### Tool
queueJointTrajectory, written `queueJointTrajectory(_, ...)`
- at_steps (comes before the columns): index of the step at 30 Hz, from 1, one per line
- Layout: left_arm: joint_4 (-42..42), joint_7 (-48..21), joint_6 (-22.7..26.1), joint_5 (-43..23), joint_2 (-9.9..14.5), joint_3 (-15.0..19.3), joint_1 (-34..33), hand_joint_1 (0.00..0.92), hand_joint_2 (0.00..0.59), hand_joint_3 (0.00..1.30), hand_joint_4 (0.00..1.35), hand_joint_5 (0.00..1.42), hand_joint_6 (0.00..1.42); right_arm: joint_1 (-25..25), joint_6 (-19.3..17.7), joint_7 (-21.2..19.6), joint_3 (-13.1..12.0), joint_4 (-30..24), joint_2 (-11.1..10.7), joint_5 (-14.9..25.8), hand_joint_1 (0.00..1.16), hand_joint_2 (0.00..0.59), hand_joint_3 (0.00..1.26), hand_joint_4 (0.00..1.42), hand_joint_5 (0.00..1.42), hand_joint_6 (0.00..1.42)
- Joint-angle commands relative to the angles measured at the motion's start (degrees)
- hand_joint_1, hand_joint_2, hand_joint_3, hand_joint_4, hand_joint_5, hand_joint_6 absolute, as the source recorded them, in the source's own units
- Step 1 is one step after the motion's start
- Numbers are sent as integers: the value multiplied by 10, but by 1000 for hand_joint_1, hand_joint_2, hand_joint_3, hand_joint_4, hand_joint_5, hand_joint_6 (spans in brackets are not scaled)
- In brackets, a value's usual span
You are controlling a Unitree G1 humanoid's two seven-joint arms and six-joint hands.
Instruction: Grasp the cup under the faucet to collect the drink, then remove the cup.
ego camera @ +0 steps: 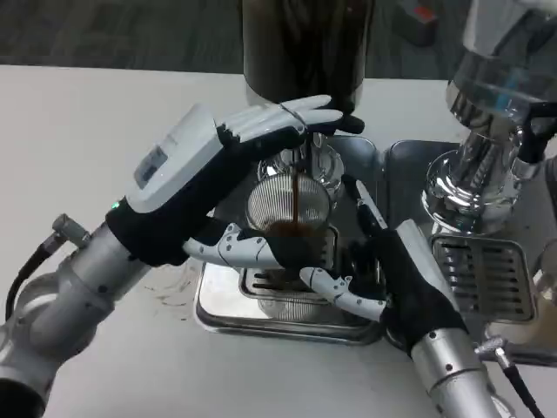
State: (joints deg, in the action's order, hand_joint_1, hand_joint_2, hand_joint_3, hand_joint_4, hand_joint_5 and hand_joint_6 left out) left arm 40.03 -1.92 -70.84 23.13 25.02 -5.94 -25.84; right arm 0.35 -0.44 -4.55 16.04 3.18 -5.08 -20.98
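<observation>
A clear ribbed cup (287, 213) stands on the metal drip tray (218, 309) under the faucet (306, 164). A dark stream of drink runs from the faucet into the cup, and dark liquid lies in its bottom. My left hand (222, 161) reaches over the cup from the left, its upper fingers (291, 117) stretched onto the tap above and a lower finger (239, 248) against the cup's near side. My right hand (383, 261) holds the cup from the right, one finger (344, 292) curling across its base.
The dark dispenser body (300, 43) rises behind the faucet. To the right stand a second chrome dispenser (487, 131) and its slotted drip grate (483, 274). Bare white table (78, 139) stretches to the left. Brown drips stain the table by the tray's left edge.
</observation>
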Motion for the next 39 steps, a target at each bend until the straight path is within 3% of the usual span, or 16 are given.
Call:
queueJointTrajectory(1,-5,-3,2,8,10,-7,11,0,112,303,203,387,323,-11,-16,3,-1,13,2,5,704,246,0,0,0,12)
queueJointTrajectory(17,-11,2,13,6,13,1,17,0,116,310,204,393,325,-30,-25,11,-1,38,9,15,696,241,0,0,0,3)
queueJointTrajectory(21,-49,45,28,71,24,26,29,0,116,231,120,280,213,-33,-28,14,-1,45,9,19,696,241,0,0,0,3)
queueJointTrajectory(26,-62,92,55,92,26,41,36,0,118,167,60,221,150,-34,-32,15,-1,50,9,23,692,246,0,0,0,2)
queueJointTrajectory(39,-95,104,91,7,50,95,82,0,120,148,28,190,107,-27,-48,12,-1,50,12,26,690,255,0,0,0,15)
